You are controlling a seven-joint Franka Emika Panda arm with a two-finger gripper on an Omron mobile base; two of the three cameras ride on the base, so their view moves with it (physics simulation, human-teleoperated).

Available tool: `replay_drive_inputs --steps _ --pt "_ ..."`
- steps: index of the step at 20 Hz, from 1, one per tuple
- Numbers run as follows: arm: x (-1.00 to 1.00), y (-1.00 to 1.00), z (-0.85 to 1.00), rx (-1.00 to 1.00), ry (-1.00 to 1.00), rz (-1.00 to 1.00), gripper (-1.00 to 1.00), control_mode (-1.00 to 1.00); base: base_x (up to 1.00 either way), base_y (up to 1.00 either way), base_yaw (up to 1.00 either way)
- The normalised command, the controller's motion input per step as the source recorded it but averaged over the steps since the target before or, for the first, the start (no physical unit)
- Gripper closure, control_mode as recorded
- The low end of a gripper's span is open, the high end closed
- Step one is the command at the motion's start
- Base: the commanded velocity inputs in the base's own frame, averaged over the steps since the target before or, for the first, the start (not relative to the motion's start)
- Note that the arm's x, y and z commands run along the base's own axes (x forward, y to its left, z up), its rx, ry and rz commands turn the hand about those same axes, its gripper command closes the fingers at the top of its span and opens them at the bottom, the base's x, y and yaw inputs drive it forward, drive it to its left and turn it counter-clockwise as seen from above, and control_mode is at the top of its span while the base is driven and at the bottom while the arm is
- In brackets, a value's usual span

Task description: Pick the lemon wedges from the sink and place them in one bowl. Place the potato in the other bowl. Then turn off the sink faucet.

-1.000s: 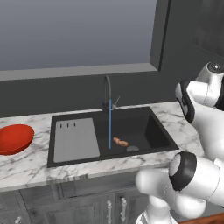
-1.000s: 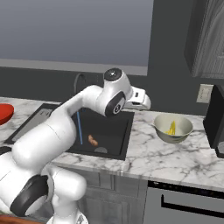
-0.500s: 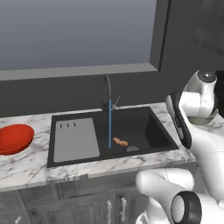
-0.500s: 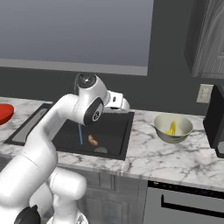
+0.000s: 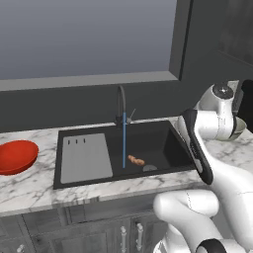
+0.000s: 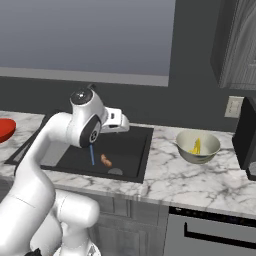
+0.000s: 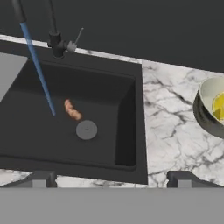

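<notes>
We see the marble worktop (image 5: 29, 185) carrying the black sink (image 5: 163, 136), with its grey drainboard panel (image 5: 86, 158) on the left side. The red bowl (image 5: 15, 155) sits on the worktop left of the sink, and the grey-beige bowl (image 6: 197, 146) stands to its right, with the yellow lemon wedges (image 6: 196, 146) inside it. From the faucet (image 5: 121, 106) behind the basin, a thin blue stream (image 5: 124, 141) falls to the sink floor. The potato (image 7: 72, 110) lies there, just beside the round drain (image 7: 86, 130). Our claw (image 7: 112, 181) hangs above the sink's right edge, fingers (image 7: 41, 178) spread wide and empty.
</notes>
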Motion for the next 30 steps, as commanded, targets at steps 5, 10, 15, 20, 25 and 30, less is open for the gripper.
replay_drive_inputs --steps 5,10,15,20,25,30 --pt "-0.04 0.42 -0.01 0.00 0.12 0.18 -1.00 -1.00 0.00 0.00 0.00" --pt "0.00 0.31 -0.20 0.00 0.09 0.17 -1.00 -1.00 0.00 0.00 0.00" --pt "0.00 0.34 -0.45 0.00 0.08 0.13 -1.00 -1.00 0.00 0.00 0.00" --pt "0.01 0.41 -0.51 0.00 0.07 0.10 -1.00 -1.00 0.00 0.00 0.00" --pt "0.16 0.29 -0.38 0.00 0.05 0.02 -1.00 -1.00 0.00 0.00 0.00" --pt "0.30 0.13 -0.26 0.00 0.07 0.00 -1.00 -1.00 0.00 0.00 0.00"
